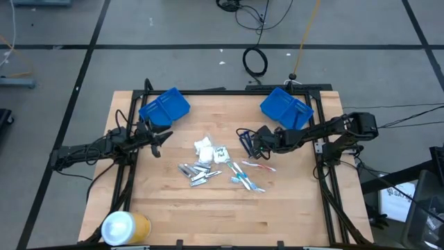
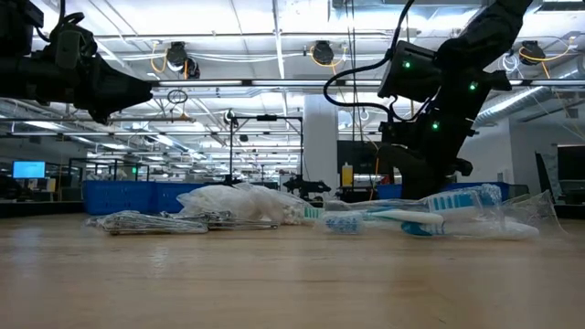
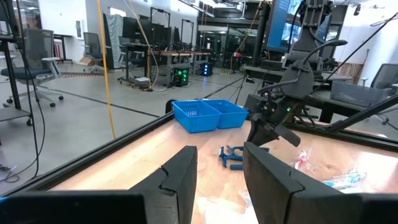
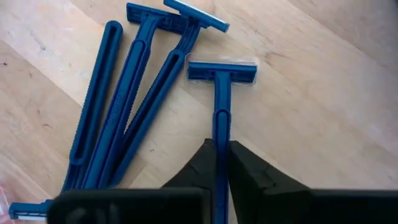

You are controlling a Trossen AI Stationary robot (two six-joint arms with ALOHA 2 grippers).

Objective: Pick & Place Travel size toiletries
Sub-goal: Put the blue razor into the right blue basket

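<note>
The toiletries lie in a loose heap mid-table: white packets (image 1: 204,146), silver tubes (image 1: 193,171) and toothbrushes (image 1: 247,174). Dark blue razors (image 1: 243,137) (image 4: 118,99) lie flat on the wood just right of the heap. My right gripper (image 1: 252,144) (image 4: 222,146) is low over those razors, shut on one of them. My left gripper (image 1: 164,138) (image 3: 219,171) hovers open above the table's left part, well clear of the heap, and touches nothing. My right gripper pinches one blue razor by its handle (image 4: 222,124) between its two fingers. It comes slanting down from the table's right side. The razor sticks out ahead of the fingertips, its head (image 4: 222,71) foremost. Whether it is clear of the wood, I cannot tell.
Two blue bins stand at the far edge, one on the left (image 1: 164,106) and one on the right (image 1: 286,107) (image 3: 208,115). A big yellow-and-white roll (image 1: 125,227) lies at the near left corner. Bare wood (image 1: 291,201) shows along the near side.
</note>
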